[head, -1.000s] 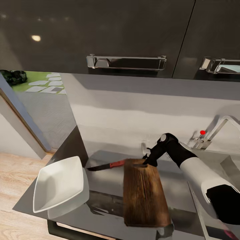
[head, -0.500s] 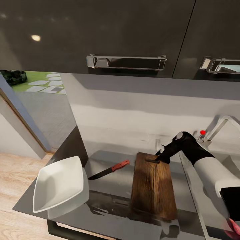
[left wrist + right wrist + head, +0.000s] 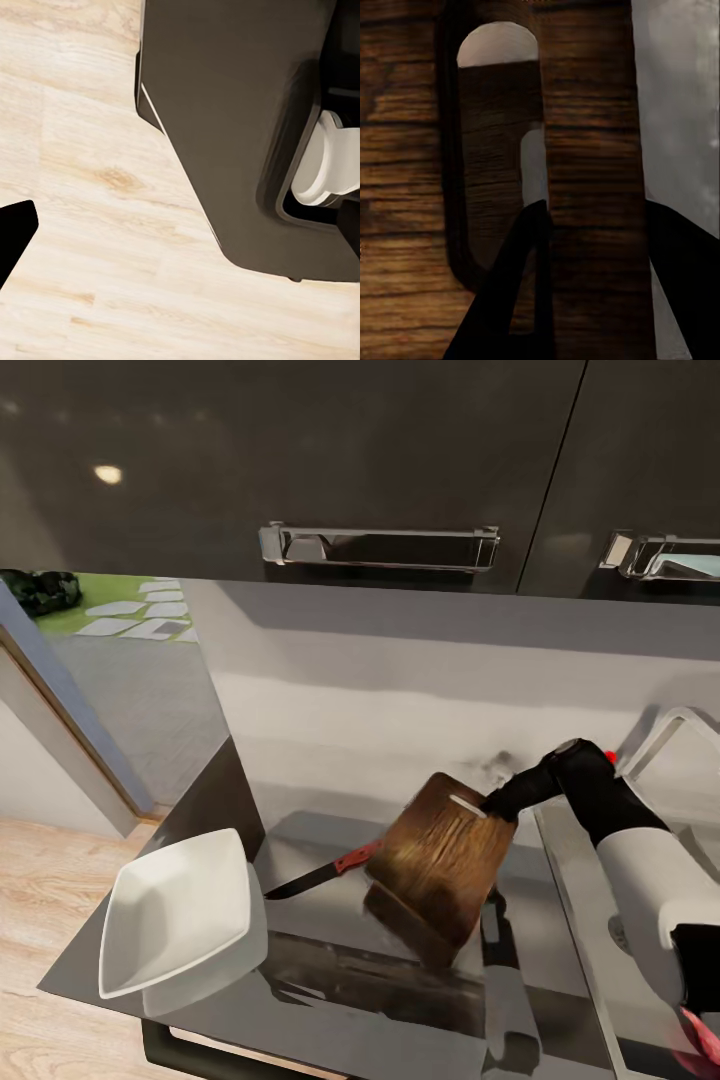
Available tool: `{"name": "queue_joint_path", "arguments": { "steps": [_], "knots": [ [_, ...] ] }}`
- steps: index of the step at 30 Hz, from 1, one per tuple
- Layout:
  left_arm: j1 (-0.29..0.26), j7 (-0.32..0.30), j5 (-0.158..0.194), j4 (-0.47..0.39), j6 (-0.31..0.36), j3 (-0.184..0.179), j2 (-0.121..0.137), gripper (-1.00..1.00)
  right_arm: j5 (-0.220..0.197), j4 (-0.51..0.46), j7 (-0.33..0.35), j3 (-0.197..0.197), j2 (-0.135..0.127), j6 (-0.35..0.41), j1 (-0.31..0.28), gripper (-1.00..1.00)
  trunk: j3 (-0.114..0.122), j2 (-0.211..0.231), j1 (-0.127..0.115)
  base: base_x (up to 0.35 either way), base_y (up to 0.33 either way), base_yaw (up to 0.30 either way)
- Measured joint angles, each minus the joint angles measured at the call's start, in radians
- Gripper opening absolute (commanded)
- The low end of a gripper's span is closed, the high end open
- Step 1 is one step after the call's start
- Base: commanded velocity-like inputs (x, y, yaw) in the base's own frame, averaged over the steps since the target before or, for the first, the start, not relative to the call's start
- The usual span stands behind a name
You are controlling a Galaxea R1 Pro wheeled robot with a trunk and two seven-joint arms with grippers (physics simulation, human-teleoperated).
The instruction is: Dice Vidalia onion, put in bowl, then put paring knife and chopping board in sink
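Head view — right gripper clamps tilted chopping board — handle end.

On your table, the bowl sits at the left front edge. The knife lies between it and the board, which is tilted up off the table, its slotted end toward the wall. The sink lies to the right.

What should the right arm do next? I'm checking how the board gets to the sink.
Probably carry the chopping board a little further right, toward the sink. The right pincer grips it at the handle slot, one finger through the slot, and the board hangs tilted above the countertop, clear of the paring knife.
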Motion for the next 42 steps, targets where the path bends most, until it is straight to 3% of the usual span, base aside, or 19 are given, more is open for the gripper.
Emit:
{"name": "queue_joint_path", "arguments": {
  "steps": [3, 4, 5, 10, 12, 13, 16, 18, 28, 32, 34, 39, 42],
  "knots": [
    [0.0, 0.0, 0.0, 0.0, -0.001, -0.001, 0.0, 1.0, 0.0, -0.027, -0.029, -0.048, 0.0, 0.087, 0.0, -1.0, 0.0, 0.0, 0.0, 0.0, 0.0, 0.0],
    [0.0, 0.0, -0.001, 0.0, -0.001, -0.001, 0.0, 1.0, 0.006, -0.048, -0.053, -0.075, 0.001, 0.172, 0.0, -1.0, 0.0, 0.0, 0.0, 0.0, 0.0, 0.0],
    [0.0, 0.0, -0.001, 0.0, -0.001, -0.001, 0.0, 1.0, -0.003, -0.052, -0.072, -0.077, 0.001, 0.199, 0.001, -1.0, 0.0, 0.0, 0.0, -0.005, 0.0, 0.0],
    [0.0, 0.0, -0.001, 0.0, -0.001, -0.002, 0.001, 1.0, 0.01, -0.056, -0.183, -0.083, 0.004, 0.272, 0.001, -1.0, 0.0, 0.0, 0.0, -0.134, 0.0, 0.0],
    [0.0, 0.0, -0.002, 0.0, -0.001, -0.003, 0.001, 1.0, -0.002, -0.057, -0.216, -0.093, 0.006, 0.302, 0.001, -1.0, 0.0, 0.0, 0.001, -0.281, 0.0, 0.0],
    [0.0, 0.0, -0.003, 0.0, -0.001, -0.003, 0.001, 1.0, -0.005, -0.058, -0.238, -0.117, 0.006, 0.315, 0.001, -1.0, 0.0, 0.0, 0.001, -0.313, 0.0, 0.0],
    [0.0, 0.0, -0.003, 0.0, -0.002, -0.004, 0.001, 1.0, -0.003, -0.058, -0.279, -0.186, 0.011, 0.327, 0.001, -1.0, 0.0, 0.0, 0.001, -0.327, 0.0, 0.0],
    [0.0, 0.0, -0.003, 0.0, -0.002, -0.004, 0.001, 1.0, -0.01, -0.058, -0.324, -0.208, 0.021, 0.333, 0.001, -1.0, 0.0, 0.0, 0.001, -0.334, 0.0, 0.0],
    [0.0, 0.0, -0.003, -0.001, -0.003, -0.004, 0.002, 1.0, -0.012, -0.058, -0.406, -0.226, 0.043, 0.371, 0.001, -1.0, 0.0, 0.0, 0.001, -0.337, 0.0, 0.0],
    [0.0, 0.0, -0.004, -0.014, -0.005, -0.002, 0.005, 1.0, -0.014, -0.058, -0.47, -0.242, 0.056, 0.384, 0.001, -1.0, 0.0, 0.0, 0.001, -0.323, 0.034, 0.0],
    [0.0, 0.0, -0.004, -0.024, -0.005, -0.003, 0.006, 1.0, -0.011, -0.057, -0.492, -0.266, 0.061, 0.383, 0.001, -1.0, 0.0, 0.0, 0.0, -0.284, 0.096, 0.0],
    [0.0, 0.0, -0.005, -0.035, -0.005, -0.004, 0.011, 1.0, -0.017, -0.057, -0.545, -0.367, 0.08, 0.388, 0.0, -1.0, 0.0, 0.0, 0.0, -0.188, 0.086, 0.0],
    [0.0, 0.0, -0.006, -0.038, -0.006, -0.003, 0.017, 1.0, -0.012, -0.056, -0.582, -0.397, 0.089, 0.386, 0.001, -1.0, 0.0, 0.0, 0.0, -0.038, 0.018, 0.0]
  ]
}}
